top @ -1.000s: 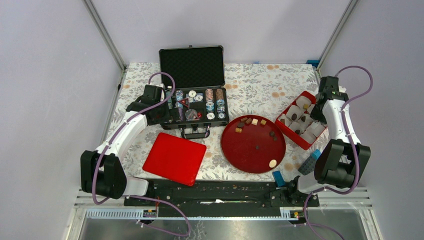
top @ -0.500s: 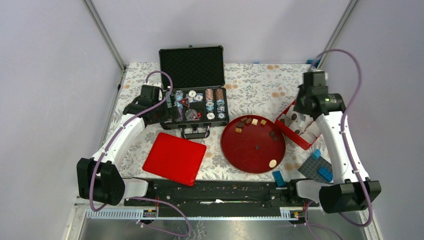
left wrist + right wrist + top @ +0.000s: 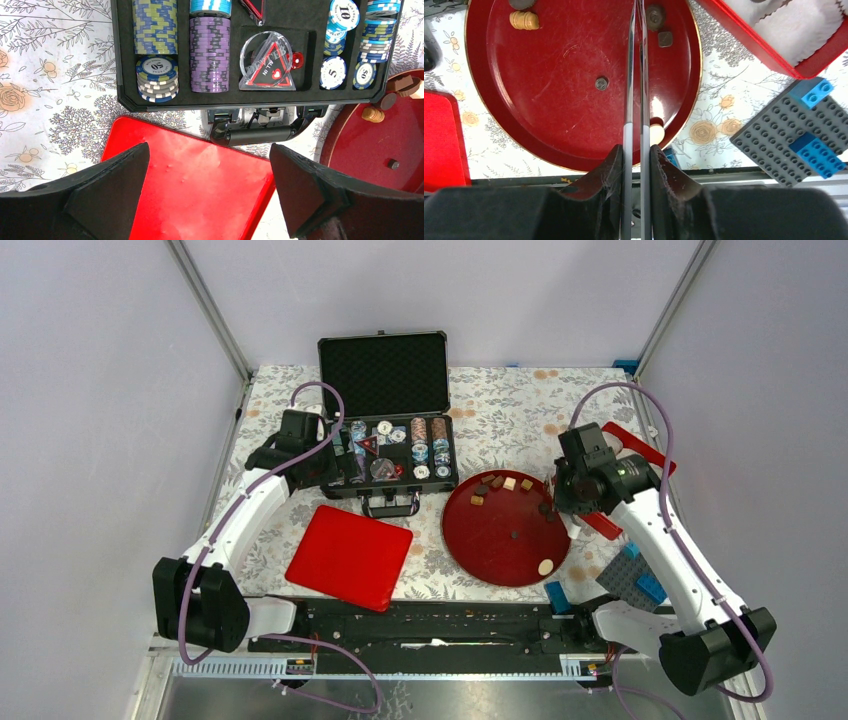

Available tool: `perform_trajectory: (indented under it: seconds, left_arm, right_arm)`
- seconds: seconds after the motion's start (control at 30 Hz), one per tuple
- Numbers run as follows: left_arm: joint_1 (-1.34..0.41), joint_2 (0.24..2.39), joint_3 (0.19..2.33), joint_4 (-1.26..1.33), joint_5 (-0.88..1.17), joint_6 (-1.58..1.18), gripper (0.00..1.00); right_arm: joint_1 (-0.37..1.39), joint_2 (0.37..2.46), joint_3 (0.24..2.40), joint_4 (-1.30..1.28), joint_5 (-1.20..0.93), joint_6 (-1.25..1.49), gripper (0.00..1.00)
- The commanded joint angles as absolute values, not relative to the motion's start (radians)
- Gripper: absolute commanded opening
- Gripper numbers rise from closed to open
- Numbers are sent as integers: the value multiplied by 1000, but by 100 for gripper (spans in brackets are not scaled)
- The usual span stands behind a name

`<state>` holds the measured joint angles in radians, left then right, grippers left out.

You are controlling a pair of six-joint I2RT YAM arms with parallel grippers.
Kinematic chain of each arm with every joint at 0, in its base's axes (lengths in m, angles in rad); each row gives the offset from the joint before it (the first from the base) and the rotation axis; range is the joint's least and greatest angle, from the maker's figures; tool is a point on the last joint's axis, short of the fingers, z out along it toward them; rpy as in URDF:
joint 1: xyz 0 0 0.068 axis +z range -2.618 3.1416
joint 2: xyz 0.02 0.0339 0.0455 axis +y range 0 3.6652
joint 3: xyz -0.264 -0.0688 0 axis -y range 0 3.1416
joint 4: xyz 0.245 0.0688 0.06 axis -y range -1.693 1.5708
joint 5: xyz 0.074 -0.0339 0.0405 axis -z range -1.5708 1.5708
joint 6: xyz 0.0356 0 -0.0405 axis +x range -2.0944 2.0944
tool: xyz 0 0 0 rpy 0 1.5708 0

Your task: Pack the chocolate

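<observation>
Several small chocolate pieces (image 3: 510, 483) lie scattered on the round red plate (image 3: 490, 550). In the right wrist view I see a tan piece (image 3: 524, 20), a dark cube (image 3: 665, 38) and a cream lump (image 3: 656, 132). My right gripper (image 3: 562, 500) (image 3: 635, 150) hangs over the plate's right side, shut on thin metal tweezers (image 3: 636, 75) whose blades reach out over the plate. The red box (image 3: 645, 452) (image 3: 754, 37) with white paper cups sits behind the right arm, mostly hidden. My left gripper (image 3: 308, 468) (image 3: 210, 150) is open and holds nothing, above the flat red lid (image 3: 350, 556) (image 3: 190, 185).
An open black case (image 3: 390, 380) (image 3: 118, 50) of poker chips stands at the back, left of the plate. A grey baseplate (image 3: 625, 585) (image 3: 774, 145) with blue bricks lies at the near right. A loose blue brick (image 3: 556, 595) rests by the plate's near edge.
The right arm has swung left and nearer, from over the red box to over the plate's right side, its gripper closed a little further. The left arm has barely moved.
</observation>
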<state>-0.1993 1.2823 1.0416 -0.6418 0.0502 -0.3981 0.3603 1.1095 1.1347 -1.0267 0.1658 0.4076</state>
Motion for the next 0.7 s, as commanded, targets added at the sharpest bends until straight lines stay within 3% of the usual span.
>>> perform_trajectory:
  seconds: [0.0,0.67]
  left_arm:
    - [-202,1258,1058,-624,74,-405,99]
    - [-207,1266,1055,-617,89,-397,99]
  right_arm:
    - [395,1070,1096,-945,121,522,27]
    - [554,1157,1011,-809,334,698,45]
